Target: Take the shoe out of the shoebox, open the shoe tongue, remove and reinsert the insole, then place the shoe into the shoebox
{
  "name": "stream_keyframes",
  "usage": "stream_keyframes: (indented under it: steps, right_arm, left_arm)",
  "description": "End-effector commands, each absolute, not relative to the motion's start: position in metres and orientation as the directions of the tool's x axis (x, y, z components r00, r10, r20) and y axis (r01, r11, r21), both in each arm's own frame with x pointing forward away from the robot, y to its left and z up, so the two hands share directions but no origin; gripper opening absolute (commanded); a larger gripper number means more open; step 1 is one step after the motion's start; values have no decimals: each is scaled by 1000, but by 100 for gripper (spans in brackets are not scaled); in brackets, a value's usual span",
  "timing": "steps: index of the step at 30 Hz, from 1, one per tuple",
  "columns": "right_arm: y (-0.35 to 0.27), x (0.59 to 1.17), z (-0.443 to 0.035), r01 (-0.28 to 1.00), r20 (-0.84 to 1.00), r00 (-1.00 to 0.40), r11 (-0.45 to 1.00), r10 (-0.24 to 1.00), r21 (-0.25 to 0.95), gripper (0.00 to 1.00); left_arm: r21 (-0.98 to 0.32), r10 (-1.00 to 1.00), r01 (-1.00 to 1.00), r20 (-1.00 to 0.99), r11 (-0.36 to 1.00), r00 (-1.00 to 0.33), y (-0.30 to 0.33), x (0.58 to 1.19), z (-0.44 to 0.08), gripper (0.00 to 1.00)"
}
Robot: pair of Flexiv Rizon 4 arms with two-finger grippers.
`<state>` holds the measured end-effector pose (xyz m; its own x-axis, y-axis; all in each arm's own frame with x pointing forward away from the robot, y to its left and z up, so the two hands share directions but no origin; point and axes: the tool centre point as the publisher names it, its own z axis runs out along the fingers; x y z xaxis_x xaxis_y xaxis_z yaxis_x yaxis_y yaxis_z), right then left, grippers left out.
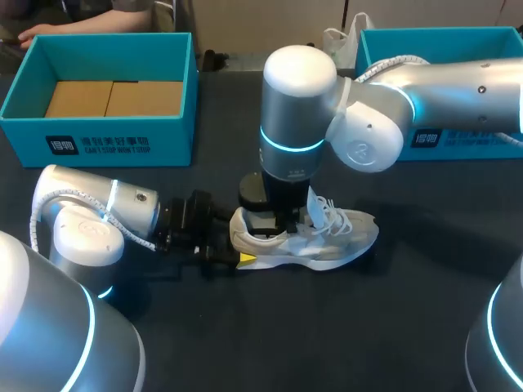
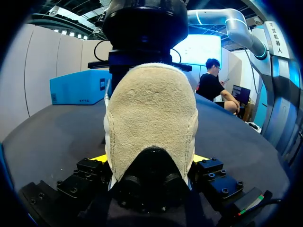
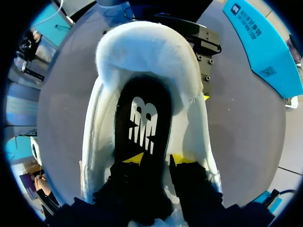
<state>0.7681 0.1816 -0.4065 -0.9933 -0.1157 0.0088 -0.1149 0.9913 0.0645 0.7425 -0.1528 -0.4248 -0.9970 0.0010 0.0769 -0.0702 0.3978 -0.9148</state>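
Observation:
A white and beige shoe (image 1: pixel 327 237) lies on the dark table, toe to the right, with its tongue and laces pulled up. My left gripper (image 1: pixel 234 247) comes in from the left and is shut on the heel (image 2: pixel 151 123), one yellow-tipped finger (image 2: pixel 100 159) on each side. From above, my right gripper (image 1: pixel 282 222) reaches down into the shoe's mouth. In the right wrist view its fingertips (image 3: pixel 134 158) stand a little apart over the black insole (image 3: pixel 142 113), which lies flat inside the shoe (image 3: pixel 147 52); nothing is between them.
An open teal shoebox (image 1: pixel 98 143) with a brown cardboard floor stands at the back left. A second teal box (image 1: pixel 441 41) is at the back right, beside a white plastic bag (image 1: pixel 337 42). Dark table surface lies bare in front of the shoe.

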Motion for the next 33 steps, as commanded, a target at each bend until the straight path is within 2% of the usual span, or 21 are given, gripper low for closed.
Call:
stream_keyframes:
  steps: [1,5,8,11,33]
  right_arm:
    - [191,767,-432,-113,41,-992,991,-116,76,21]
    - [191,757,-441,-103,72,-991,991,-110,90,14]
    - [190,750,-444,-96,89,-991,991,-104,91,13]
    - [189,746,-447,-86,100,-990,992,-95,93,0]
    - [161,747,-392,-73,40,-996,997,-75,38,0]
  left_arm:
    - [-915,3,-69,76,399,-997,-155,741,-424,0]
    - [-915,3,-69,76,399,-997,-155,741,-424,0]
    - [-915,3,-69,76,399,-997,-155,741,-424,0]
    - [-915,3,-69,76,399,-997,-155,741,-424,0]
    - [-915,3,-69,76,399,-997,-155,741,-424,0]
